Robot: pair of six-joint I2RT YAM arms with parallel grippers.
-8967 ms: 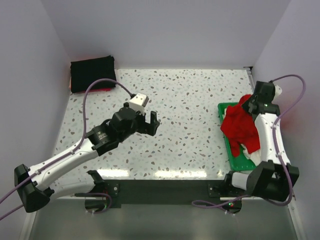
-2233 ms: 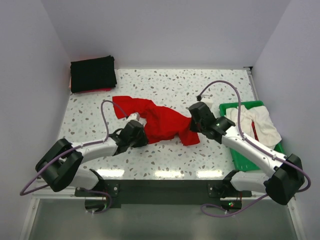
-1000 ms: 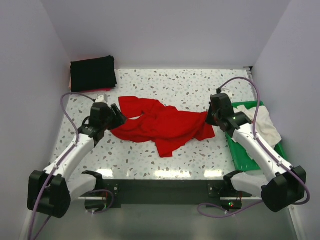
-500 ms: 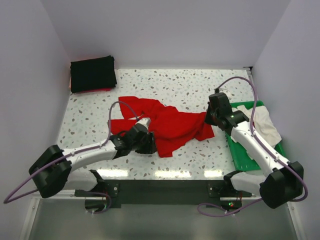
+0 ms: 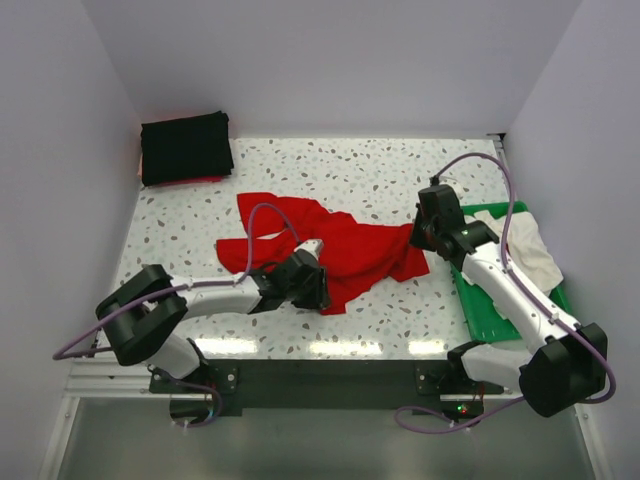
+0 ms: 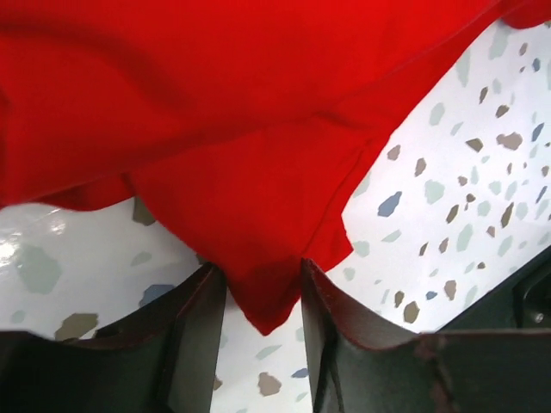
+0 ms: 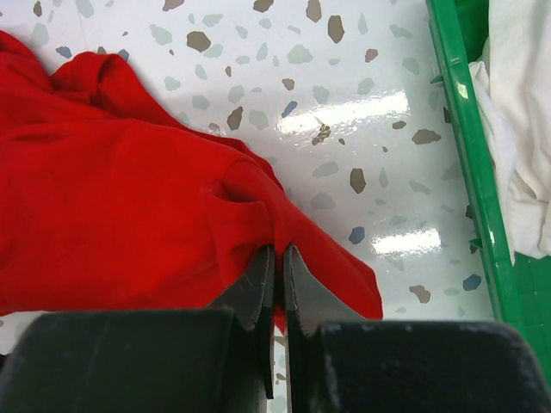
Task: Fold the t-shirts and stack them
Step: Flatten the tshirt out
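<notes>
Though rumpled, red t-shirt (image 6: pixel 258 163) tip-first inside left pincer (image 6: pixel 263 284)

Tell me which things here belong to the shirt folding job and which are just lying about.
Job: red shirt, black shirt, white shirt.
Lying about: tray.

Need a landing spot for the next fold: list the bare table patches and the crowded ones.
Free: the far strip of table between the black t-shirt and the green tray, beyond the red t-shirt; the near strip between the left end effector and the tray. Crowded: the middle under the shirt, and the tray side.
</notes>
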